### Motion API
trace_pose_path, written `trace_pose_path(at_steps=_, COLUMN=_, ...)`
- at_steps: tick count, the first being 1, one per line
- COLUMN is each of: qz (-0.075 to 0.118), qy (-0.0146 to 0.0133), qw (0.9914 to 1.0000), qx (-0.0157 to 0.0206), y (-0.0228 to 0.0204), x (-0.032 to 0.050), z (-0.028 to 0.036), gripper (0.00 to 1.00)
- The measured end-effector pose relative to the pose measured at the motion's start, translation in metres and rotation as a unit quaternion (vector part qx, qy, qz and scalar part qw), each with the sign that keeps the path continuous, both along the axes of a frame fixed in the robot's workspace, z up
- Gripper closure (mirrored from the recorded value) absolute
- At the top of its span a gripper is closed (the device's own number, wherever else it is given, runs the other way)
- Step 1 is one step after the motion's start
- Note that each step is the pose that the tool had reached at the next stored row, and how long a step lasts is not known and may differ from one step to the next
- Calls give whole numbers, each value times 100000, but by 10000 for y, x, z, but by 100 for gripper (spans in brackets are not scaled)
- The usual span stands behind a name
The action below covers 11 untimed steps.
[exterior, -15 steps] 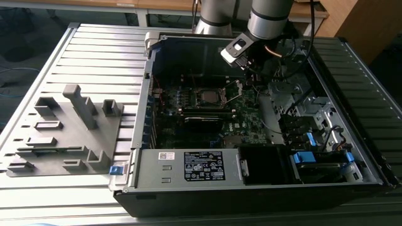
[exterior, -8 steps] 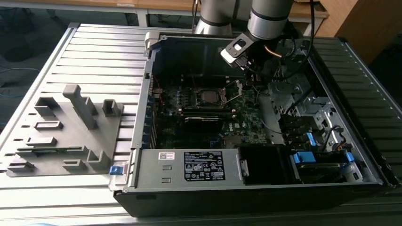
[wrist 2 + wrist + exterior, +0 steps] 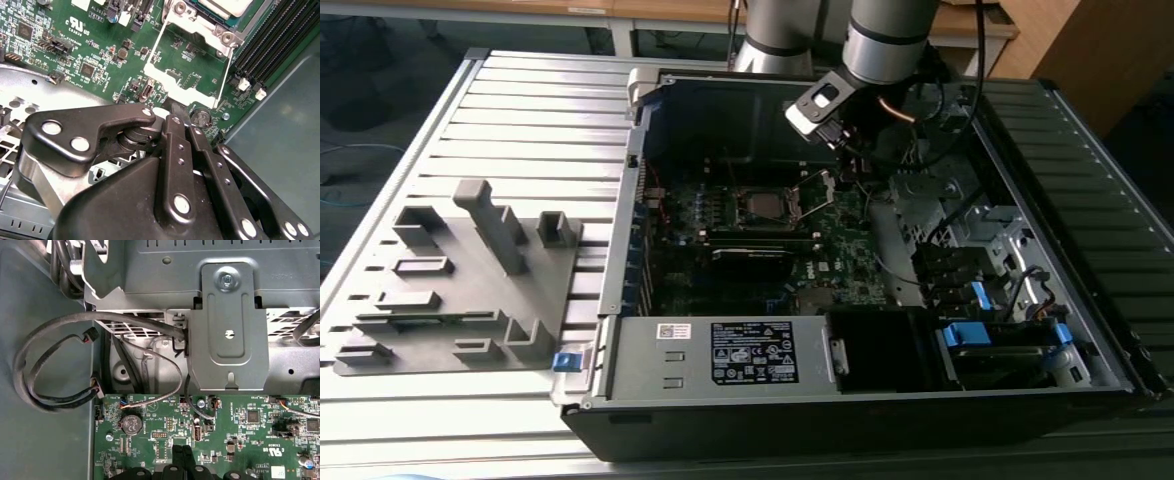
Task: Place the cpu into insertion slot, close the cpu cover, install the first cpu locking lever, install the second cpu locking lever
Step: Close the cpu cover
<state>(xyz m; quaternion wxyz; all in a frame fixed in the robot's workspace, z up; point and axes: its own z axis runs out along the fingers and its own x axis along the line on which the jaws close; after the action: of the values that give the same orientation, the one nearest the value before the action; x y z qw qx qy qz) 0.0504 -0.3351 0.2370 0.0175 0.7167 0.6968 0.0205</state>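
The cpu (image 3: pixel 758 203), a dull silver square, lies in the socket on the green motherboard (image 3: pixel 841 245); the second wrist view shows its corner (image 3: pixel 225 6). The cpu cover (image 3: pixel 187 75), a thin silver frame with a square opening, is swung open away from the socket, and in the exterior view it tilts up beside the socket (image 3: pixel 817 195). Thin wire rods run along both of its sides. My gripper (image 3: pixel 181 114) hangs just beyond the cover's free edge, fingers pressed together with nothing between them. Its tips (image 3: pixel 182 452) hover over the board near a coin battery (image 3: pixel 131 424).
The open computer case (image 3: pixel 627 330) lies on a slatted metal table. A grey metal bracket (image 3: pixel 227 330) and looping black cables (image 3: pixel 55 365) sit close to the gripper. Memory slots (image 3: pixel 272 42) flank the socket. A grey fixture block (image 3: pixel 467 280) stands at the exterior view's left.
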Motion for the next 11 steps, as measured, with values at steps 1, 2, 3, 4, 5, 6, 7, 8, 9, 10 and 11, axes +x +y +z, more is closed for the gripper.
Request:
trace_pose_path(at_steps=1, qz=-3, qy=-1, qw=100000, qx=2, y=0, x=-1, z=0, gripper=89)
trace_pose_path(at_steps=2, qz=-10, qy=-3, qw=100000, qx=7, y=0, x=-3, z=0, gripper=89)
trace_pose_path(at_steps=3, qz=-14, qy=-6, qw=100000, qx=11, y=0, x=-7, z=0, gripper=89)
trace_pose_path(at_steps=4, qz=-9, qy=-23, qw=100000, qx=52, y=0, x=-14, z=0, gripper=89)
trace_pose_path(at_steps=5, qz=-8, qy=-42, qw=100000, qx=106, y=1, x=-20, z=-1, gripper=89)
trace_pose_path(at_steps=6, qz=-7, qy=-56, qw=100000, qx=152, y=1, x=-29, z=-1, gripper=89)
trace_pose_path(at_steps=7, qz=-8, qy=-77, qw=100000, qx=205, y=0, x=-41, z=0, gripper=89)
trace_pose_path(at_steps=8, qz=-9, qy=-110, qw=100000, qx=273, y=0, x=-53, z=0, gripper=89)
trace_pose_path(at_steps=9, qz=-4, qy=-140, qw=99999, qx=334, y=0, x=-66, z=-1, gripper=89)
trace_pose_path(at_steps=10, qz=-4, qy=-178, qw=99999, qx=391, y=1, x=-84, z=0, gripper=89)
trace_pose_path(at_steps=11, qz=-8, qy=-250, qw=99999, qx=443, y=0, x=-109, z=0, gripper=89)
